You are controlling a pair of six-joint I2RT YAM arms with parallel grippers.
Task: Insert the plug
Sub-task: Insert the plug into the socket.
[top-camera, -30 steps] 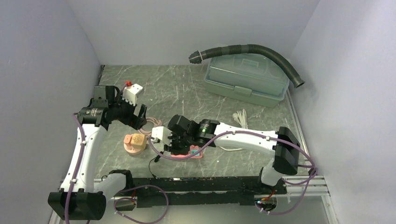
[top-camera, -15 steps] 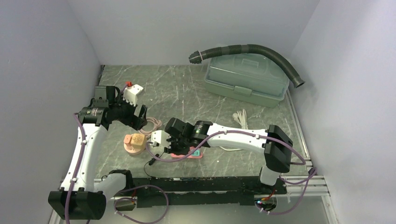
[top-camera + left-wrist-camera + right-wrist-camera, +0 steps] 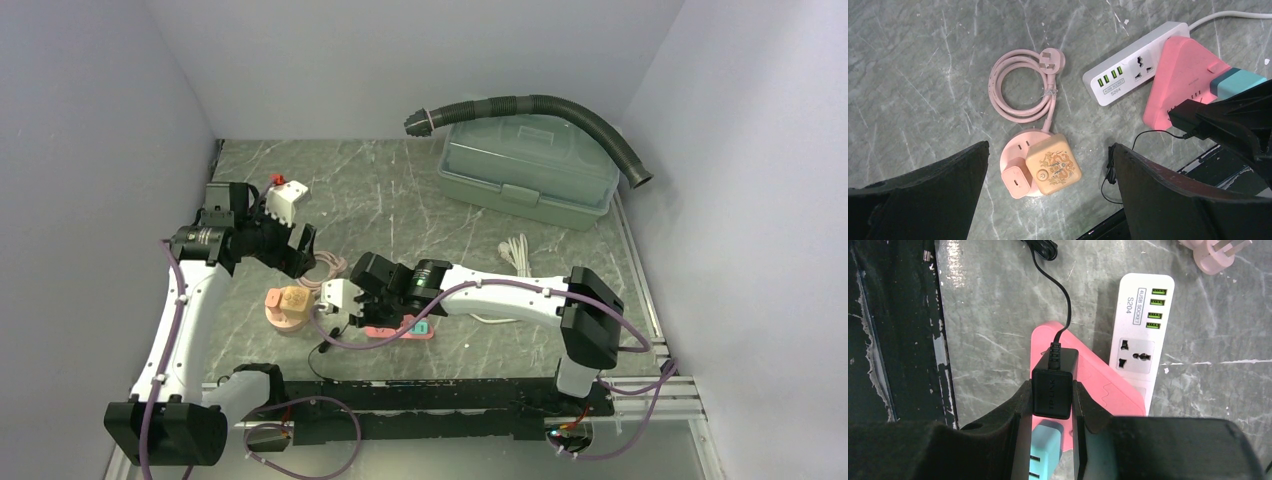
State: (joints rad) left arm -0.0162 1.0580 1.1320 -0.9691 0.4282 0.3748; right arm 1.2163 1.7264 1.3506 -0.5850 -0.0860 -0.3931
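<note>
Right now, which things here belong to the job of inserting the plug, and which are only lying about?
Job: black plug block, held in the right tool; pink wedge-shaped power strip below it; white power strip alongside, maybe the target.
Lying about: pink coiled cable; orange cube charger on pink round base; green lidded plastic box; black ribbed hose.

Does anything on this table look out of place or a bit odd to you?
The pink block lies askew across the white strip, hiding part of it. At the back, a black hose is draped over the green box.
</note>
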